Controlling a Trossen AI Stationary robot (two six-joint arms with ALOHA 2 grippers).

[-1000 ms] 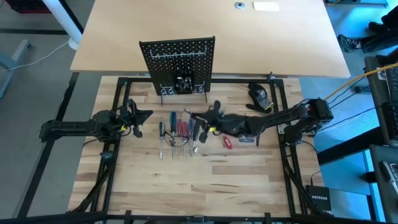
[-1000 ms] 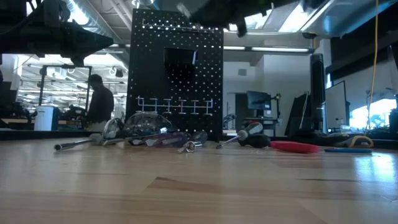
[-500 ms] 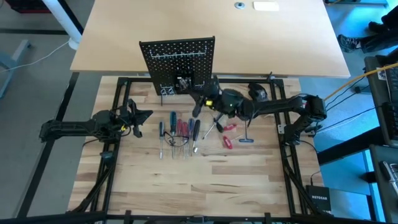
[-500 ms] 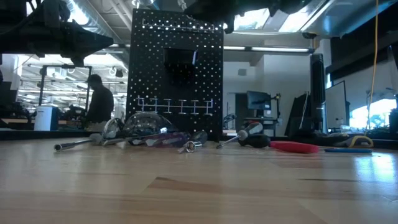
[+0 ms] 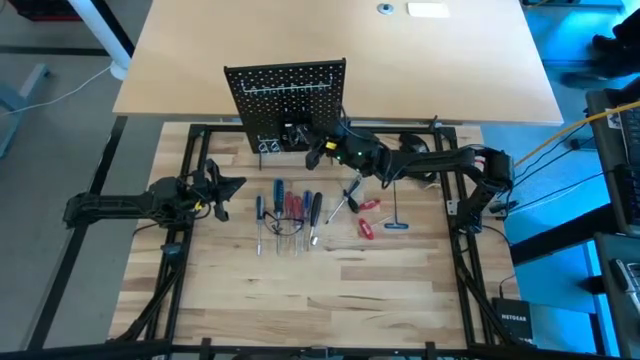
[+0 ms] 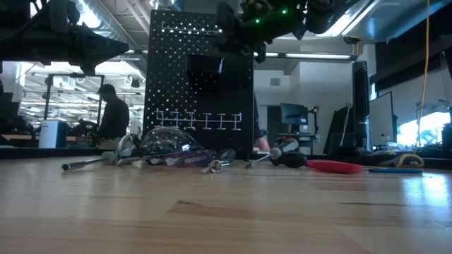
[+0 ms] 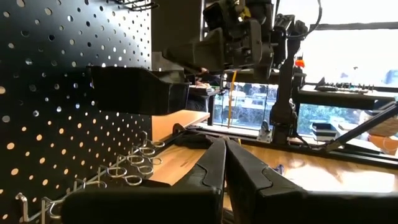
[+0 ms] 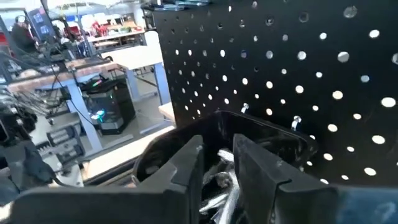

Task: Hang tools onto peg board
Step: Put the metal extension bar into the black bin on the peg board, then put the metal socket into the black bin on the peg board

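The black peg board (image 5: 287,95) stands upright at the table's far side, with a small black bin (image 8: 261,134) hung on its face. My right gripper (image 8: 217,168) reaches level to the board, fingers slightly apart over the bin's mouth, and silver tools (image 8: 219,182) show through the gap. The same gripper (image 5: 316,153) is at the board's foot in the high view. A row of screwdrivers (image 5: 288,210) and red pliers (image 5: 368,218) lie flat on the table. My left gripper (image 5: 220,190) waits shut at the table's left. My right gripper has nothing between its fingers, above the bin's opening. The fingers come level from the table's right toward the board.
A rail of wire ring hooks (image 7: 127,174) runs along the board's lower part. A dark rounded lump (image 5: 415,148) lies at the far right, beside my right arm. A person (image 6: 113,116) stands in the room beyond the table. The table's near half is bare wood (image 5: 320,290).
My right gripper has gone from above the row of tools toward the table's far edge and a little left, up to the peg board's bin. The wrist has rolled somewhat on the way. The tools on the table have stayed where they were.
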